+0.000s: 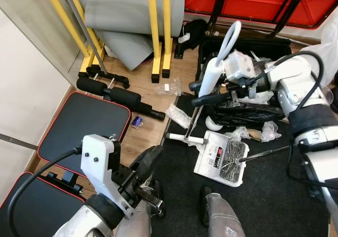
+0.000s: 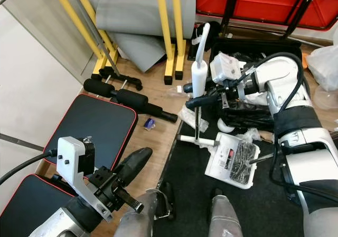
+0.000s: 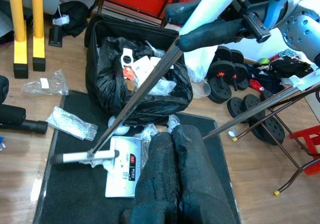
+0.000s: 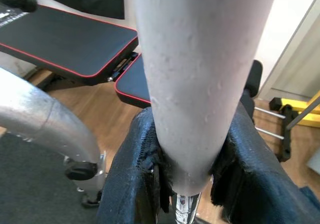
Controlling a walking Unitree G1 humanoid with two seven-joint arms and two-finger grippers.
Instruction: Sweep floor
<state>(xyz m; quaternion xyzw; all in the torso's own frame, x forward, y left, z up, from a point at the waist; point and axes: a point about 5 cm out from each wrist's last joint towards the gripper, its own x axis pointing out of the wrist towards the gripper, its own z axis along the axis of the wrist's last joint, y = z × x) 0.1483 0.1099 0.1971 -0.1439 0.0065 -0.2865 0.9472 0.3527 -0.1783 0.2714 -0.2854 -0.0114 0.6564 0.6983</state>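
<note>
Left claw (image 1: 150,166) sits lowest in frame, near the robot's legs, over the edge of the black mat (image 1: 264,195); fingers pressed together, holding nothing (wrist view confirms pads touching). Right claw (image 2: 203,94) is clamped on the broom (image 2: 199,73), at the base of its white grip where the metal pole starts. Broom pole slants down to the white broom head (image 1: 185,138) lying on the mat. Just beside the head: white dustpan (image 1: 222,159) on the mat, a dark, streaky patch under clear plastic wrap. Black trash bag (image 3: 135,84) stands open behind the dustpan, full of packaging. Clear plastic wrappers (image 1: 177,115) scattered on the wood floor (image 1: 153,97) and mat edge. Black padded bench (image 1: 84,123) off to the robot's left.
</note>
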